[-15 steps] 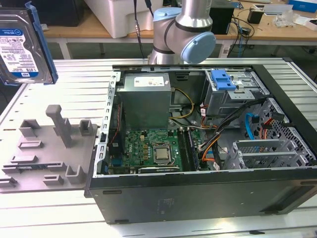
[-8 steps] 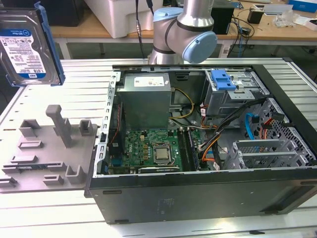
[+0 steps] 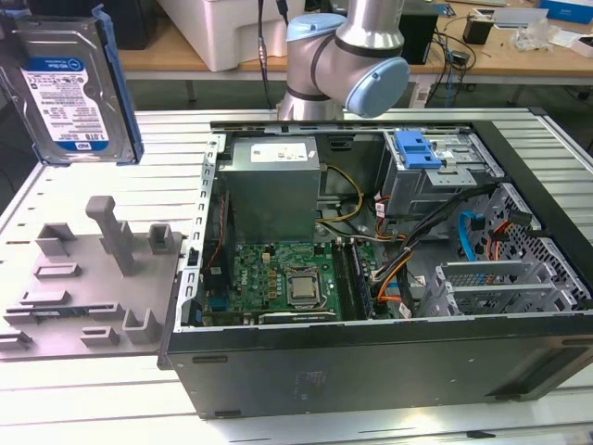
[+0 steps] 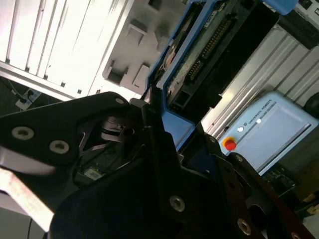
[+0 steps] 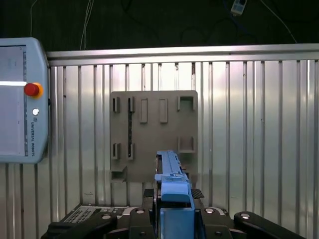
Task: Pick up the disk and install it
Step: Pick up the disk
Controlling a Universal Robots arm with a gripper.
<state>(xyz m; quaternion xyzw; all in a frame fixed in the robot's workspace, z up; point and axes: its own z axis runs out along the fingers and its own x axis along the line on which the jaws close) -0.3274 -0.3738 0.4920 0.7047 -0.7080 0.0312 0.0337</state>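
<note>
The disk (image 3: pixel 69 83) hangs in the air at the exterior view's far left, above the table. It is silver with a white-and-blue label and a blue carrier rail along its edge. In the first wrist view the disk (image 5: pixel 172 181) stands edge-on, rising out of my gripper (image 5: pixel 173 219), which is shut on it. In the second wrist view the black fingers (image 4: pixel 149 139) clamp the blue rail of the disk (image 4: pixel 199 64), whose connector edge faces the camera.
A grey fixture plate (image 3: pixel 93 278) with upright posts lies on the slatted table below the disk. The open computer case (image 3: pixel 371 389) fills the exterior view's right, with a blue-handled drive cage (image 3: pixel 422 153) at its back. A teach pendant (image 5: pixel 20 99) lies on the table.
</note>
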